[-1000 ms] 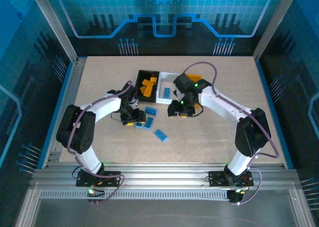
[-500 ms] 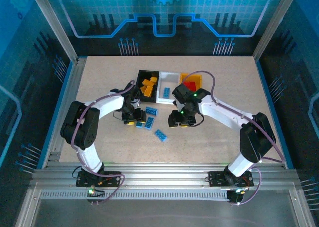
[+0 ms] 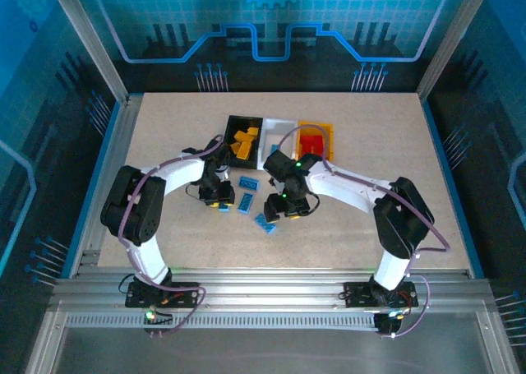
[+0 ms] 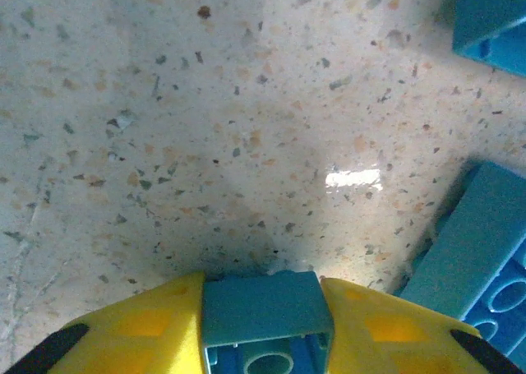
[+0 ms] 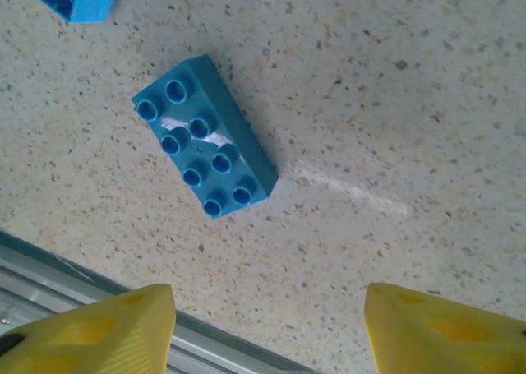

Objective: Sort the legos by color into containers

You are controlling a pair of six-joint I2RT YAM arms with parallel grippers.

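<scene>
My left gripper point(image 4: 263, 285) is shut on a small blue lego point(image 4: 261, 304), which sits squeezed between the yellow fingers just above the tabletop. From above, the left gripper point(image 3: 218, 195) is left of two loose blue legos point(image 3: 249, 183) point(image 3: 246, 202). My right gripper point(image 5: 267, 304) stands open and holds nothing, hovering over a blue eight-stud lego point(image 5: 205, 136), also seen as the blue lego point(image 3: 265, 223). The black container point(image 3: 233, 128) holds orange-yellow legos point(image 3: 244, 140). Beside it are the white container point(image 3: 282, 128) and the orange-yellow container point(image 3: 329, 130) with red legos point(image 3: 311, 141).
More blue legos point(image 4: 485, 251) point(image 4: 493, 20) lie to the right of the left gripper's fingers. The table's metal front rail point(image 5: 123, 275) runs close under the right gripper. Aluminium frame posts point(image 3: 115, 119) border the table.
The left gripper has shut on the blue lego. The right arm swung left and nearer, away from the containers, and its jaws opened wider above the eight-stud lego.
</scene>
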